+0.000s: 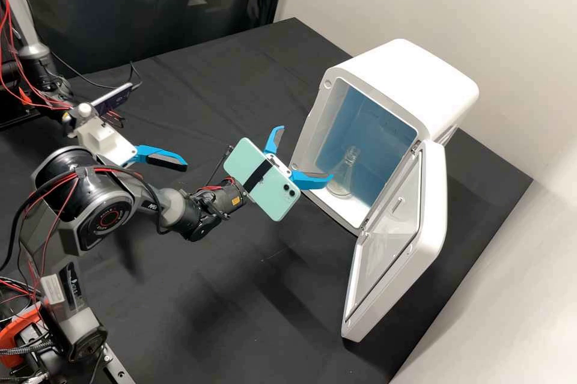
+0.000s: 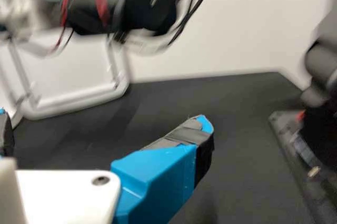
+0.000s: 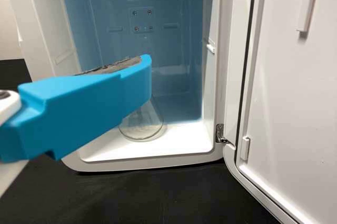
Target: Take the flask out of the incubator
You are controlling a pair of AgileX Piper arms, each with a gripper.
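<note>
The right gripper (image 1: 296,161) gapes wide, holding nothing, at the incubator's (image 1: 415,80) mouth. Just ahead, on its floor, the glass flask (image 1: 347,172) stands seemingly upright. It looks light, slippery and breakable, likely best pinched gently at the neck.

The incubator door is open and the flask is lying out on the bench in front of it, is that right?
No. The door is open, but the flask stands upright inside the incubator, on its floor, not out on the bench; the right wrist view shows it.
</note>
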